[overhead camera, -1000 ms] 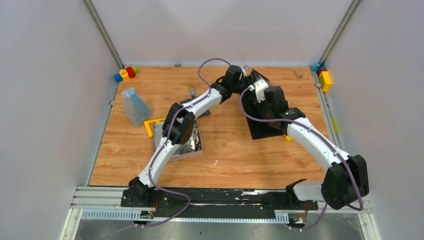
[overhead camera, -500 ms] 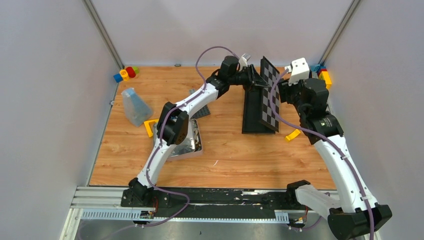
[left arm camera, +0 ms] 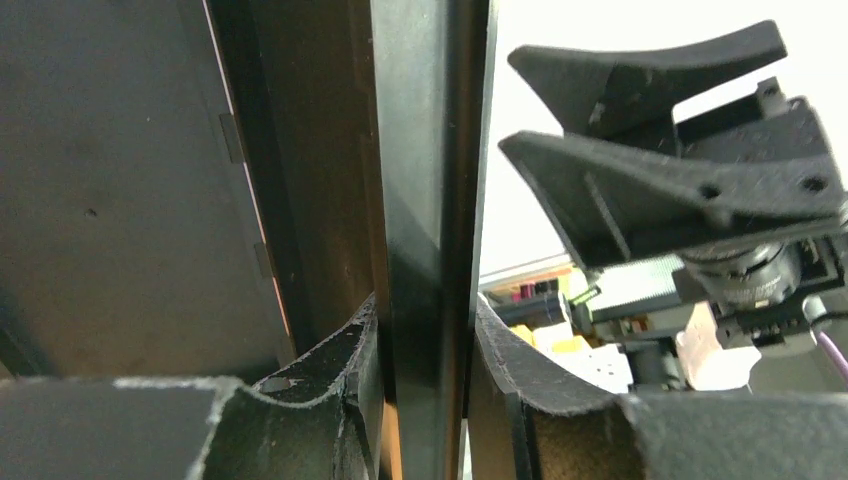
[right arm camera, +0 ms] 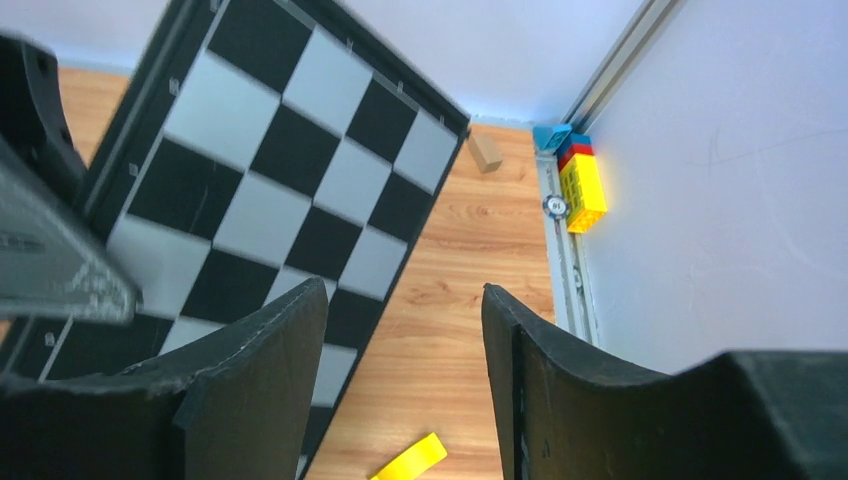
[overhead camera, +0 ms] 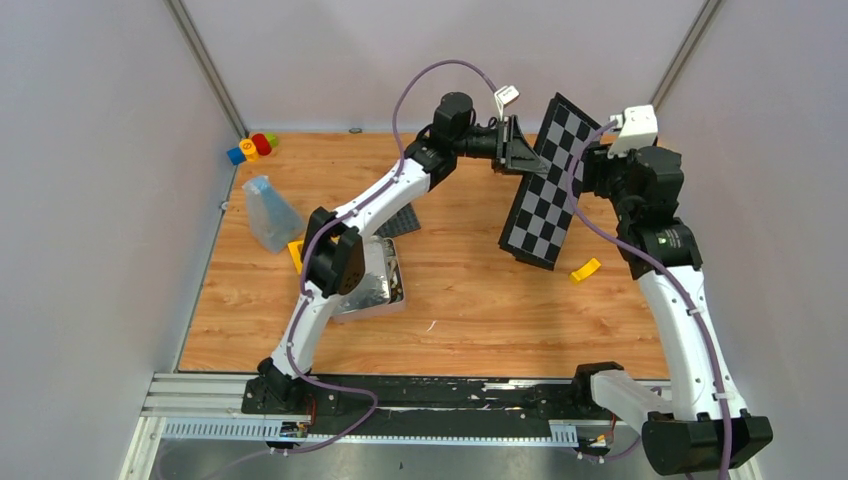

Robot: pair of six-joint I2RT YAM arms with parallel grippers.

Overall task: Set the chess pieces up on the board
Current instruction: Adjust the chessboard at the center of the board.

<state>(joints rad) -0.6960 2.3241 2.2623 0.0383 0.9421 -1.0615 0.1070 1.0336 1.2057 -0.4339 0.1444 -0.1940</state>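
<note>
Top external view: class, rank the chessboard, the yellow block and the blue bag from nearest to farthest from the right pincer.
1. Chessboard, beside the right pincer.
2. Yellow block, just below the chessboard.
3. Blue bag, far left.

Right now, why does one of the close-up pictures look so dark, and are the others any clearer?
Left wrist view: the flat black-and-silver checked chessboard sits edge-on close to the lens, nearly black, while the background behind the right tool is blown out white. Right wrist view: brighter, the checks crisp, only the left edge blurred. Top view: even light, soft shadows.
</note>
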